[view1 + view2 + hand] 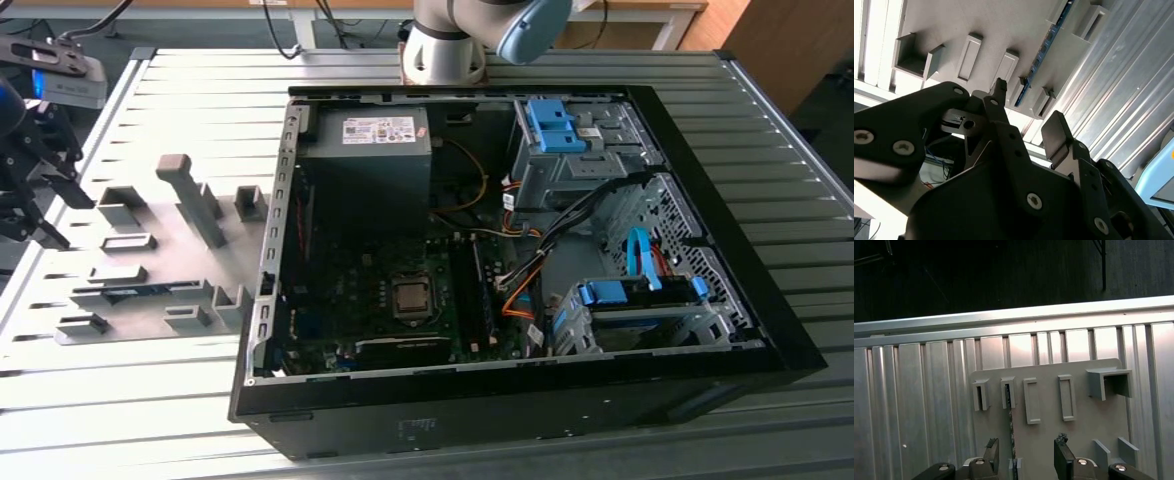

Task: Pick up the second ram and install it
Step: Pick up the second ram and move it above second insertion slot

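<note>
The second ram (1012,432) is a thin blue-green stick standing on edge in grey holders on a grey plate (1049,440). In the second wrist view the ram (1046,47) runs along the plate between two holders. In the exterior view the ram (134,291) shows as a blue strip low on the plate. My gripper (1026,450) hovers above the plate, open and holding nothing. The stick lies between its fingertips (991,446), closer to one of them. In the exterior view the gripper (40,185) hangs at the far left edge.
An open computer case (267,300) lies on the ribbed metal table at the centre, with the motherboard (387,270) and its long black slots (470,285) inside. Several empty grey holders (194,200) stand on the plate. The arm's base (447,45) is behind the case.
</note>
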Controlling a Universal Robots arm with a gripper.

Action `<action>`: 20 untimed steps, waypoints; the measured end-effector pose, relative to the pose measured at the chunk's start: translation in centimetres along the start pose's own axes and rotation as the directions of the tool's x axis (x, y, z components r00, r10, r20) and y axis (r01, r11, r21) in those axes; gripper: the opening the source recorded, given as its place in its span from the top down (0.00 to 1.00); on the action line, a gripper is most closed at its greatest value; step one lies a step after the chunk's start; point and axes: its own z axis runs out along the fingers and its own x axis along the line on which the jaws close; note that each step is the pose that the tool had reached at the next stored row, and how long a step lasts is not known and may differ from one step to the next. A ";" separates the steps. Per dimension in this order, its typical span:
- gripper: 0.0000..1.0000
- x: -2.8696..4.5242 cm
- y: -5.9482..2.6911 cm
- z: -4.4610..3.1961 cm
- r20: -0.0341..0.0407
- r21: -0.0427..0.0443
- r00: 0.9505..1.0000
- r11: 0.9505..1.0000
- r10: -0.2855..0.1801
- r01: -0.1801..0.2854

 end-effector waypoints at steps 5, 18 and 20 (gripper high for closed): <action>0.45 0.03 0.00 0.03 0.000 0.000 1.000 1.000 0.000 0.000; 0.45 0.28 -0.02 0.80 0.000 0.001 1.000 1.000 -0.017 0.017; 0.45 0.28 -0.05 0.89 0.000 0.002 1.000 1.000 -0.017 0.017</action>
